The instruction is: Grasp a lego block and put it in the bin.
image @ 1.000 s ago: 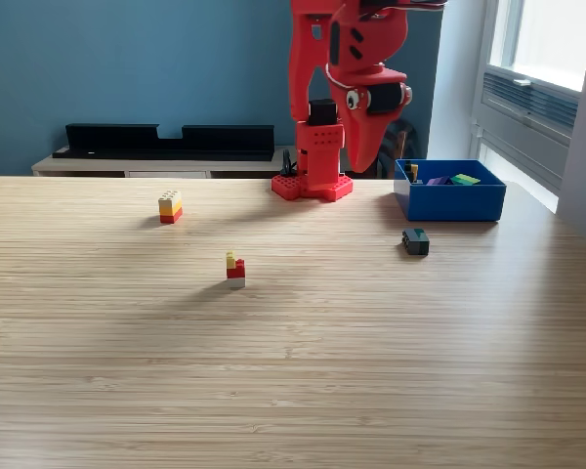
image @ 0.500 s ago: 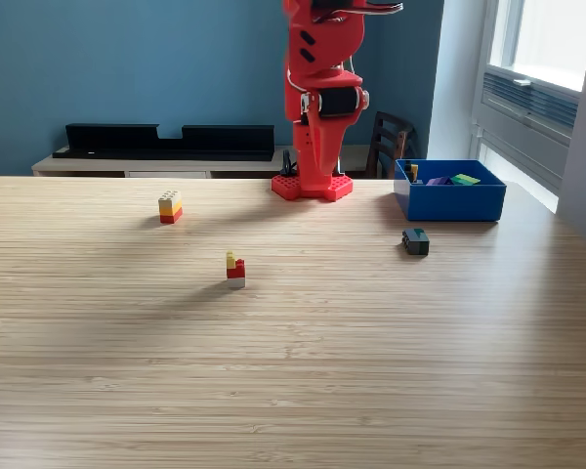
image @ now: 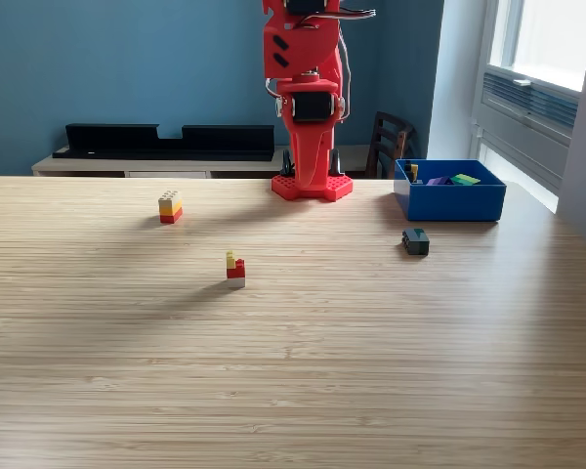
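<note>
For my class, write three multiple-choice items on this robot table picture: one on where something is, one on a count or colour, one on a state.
1. Where does the dark block lie?
A. Inside the bin
B. On the table just in front of the bin
C. Against the arm's base

2. How many lego pieces lie on the table outside the bin?
A. One
B. Three
C. Five

3. What is the state of the bin?
A. Tipped on its side
B. Upright and bare inside
C. Upright with pieces already inside

Answers:
1 B: it sits on the wood, apart from the bin's front wall.
2 B: the yellow-and-red stack, the small yellow, red and white stack and the dark block.
3 C: the bin stands open-topped, with coloured pieces showing above its rim.
</note>
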`<state>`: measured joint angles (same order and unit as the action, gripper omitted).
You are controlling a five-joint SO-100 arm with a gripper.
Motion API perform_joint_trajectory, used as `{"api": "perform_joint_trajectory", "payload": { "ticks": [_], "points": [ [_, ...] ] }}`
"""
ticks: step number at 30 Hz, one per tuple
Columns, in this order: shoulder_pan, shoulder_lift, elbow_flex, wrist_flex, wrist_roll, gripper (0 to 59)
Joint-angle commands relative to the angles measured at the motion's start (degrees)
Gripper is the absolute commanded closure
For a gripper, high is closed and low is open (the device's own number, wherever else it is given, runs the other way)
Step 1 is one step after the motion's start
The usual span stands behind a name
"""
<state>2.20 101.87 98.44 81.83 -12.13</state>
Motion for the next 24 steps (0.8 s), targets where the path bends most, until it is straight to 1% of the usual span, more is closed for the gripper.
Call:
{"api": "perform_joint_trajectory", "payload": {
  "ticks": [1, 3, 6, 9, 10, 11, 12, 13, 15, 21, 24],
  "points": [
    [-4.9, 1.8, 1.1, -1.3, -1.1, 58.5],
    [-8.3, 1.8, 3.2, -2.0, -3.1, 58.5],
    [-13.0, 1.9, 7.6, -5.1, -7.6, 58.5],
    [-17.4, 2.5, 11.8, -6.9, -15.6, 58.2],
    [-18.6, 2.5, 12.6, -7.1, -17.5, 53.6],
    [-19.6, 2.6, 12.8, -7.1, -19.2, 43.8],
    [-20.2, 2.6, 12.8, -7.1, -20.1, 37.1],
    [-20.7, 2.6, 12.6, -7.1, -20.7, 33.3],
    [-21.3, 2.6, 11.9, -7.3, -21.3, 30.2],
    [-22.6, 2.0, 11.5, -7.6, -25.2, 27.5],
    [-22.8, 2.0, 10.3, -9.1, -25.8, 26.7]
  ]
}}
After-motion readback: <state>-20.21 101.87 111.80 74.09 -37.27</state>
